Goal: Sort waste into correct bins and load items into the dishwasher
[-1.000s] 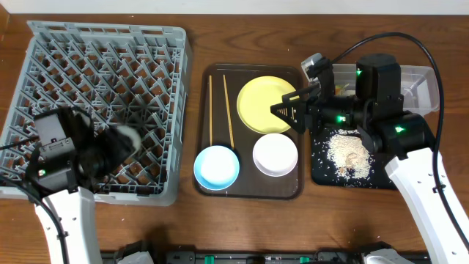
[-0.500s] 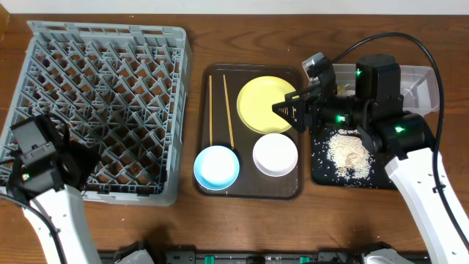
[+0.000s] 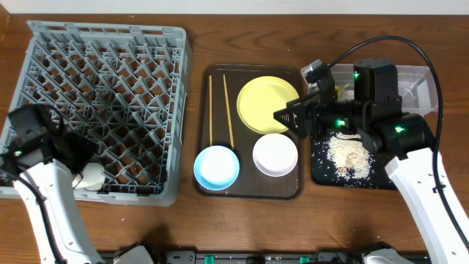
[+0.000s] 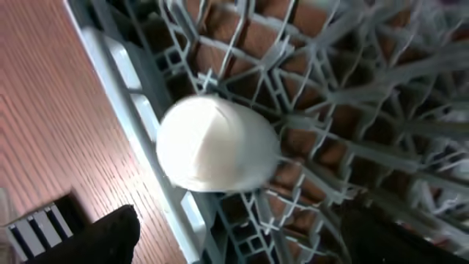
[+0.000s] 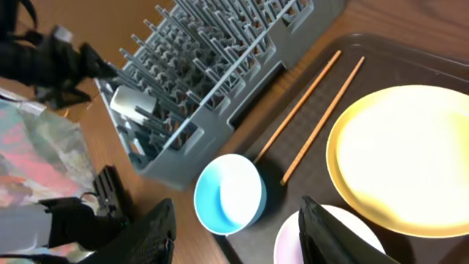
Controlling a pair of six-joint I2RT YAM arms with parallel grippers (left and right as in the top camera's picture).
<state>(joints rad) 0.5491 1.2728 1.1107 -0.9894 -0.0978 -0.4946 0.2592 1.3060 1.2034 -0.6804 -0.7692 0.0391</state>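
One white cup (image 3: 91,176), held a second ago, now lies inside the dish rack (image 3: 146,44) at its near-left edge. The left gripper (image 4: 249,236) is beside it, spread apart. The right gripper (image 3: 279,116), also spread, is right of the rack over the yellow plate (image 3: 260,99), barely shifted.

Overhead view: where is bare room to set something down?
Dish rack is free except its near-left corner, holding a white cup. Bare table runs in front of the brown tray. The tray itself is crowded.

On the tabletop (image 3: 220,220), the dish rack (image 3: 102,73) lies at 9 o'clock, the serving tray (image 3: 246,187) at centre, and the shallow tray (image 3: 322,172) holding food scraps (image 3: 348,154) at 3 o'clock. On the serving tray, chopsticks (image 3: 210,110) lie at 10, plate (image 3: 267,103) at 1, one bowl (image 3: 217,166) at 7, the other bowl (image 3: 275,155) at 5.
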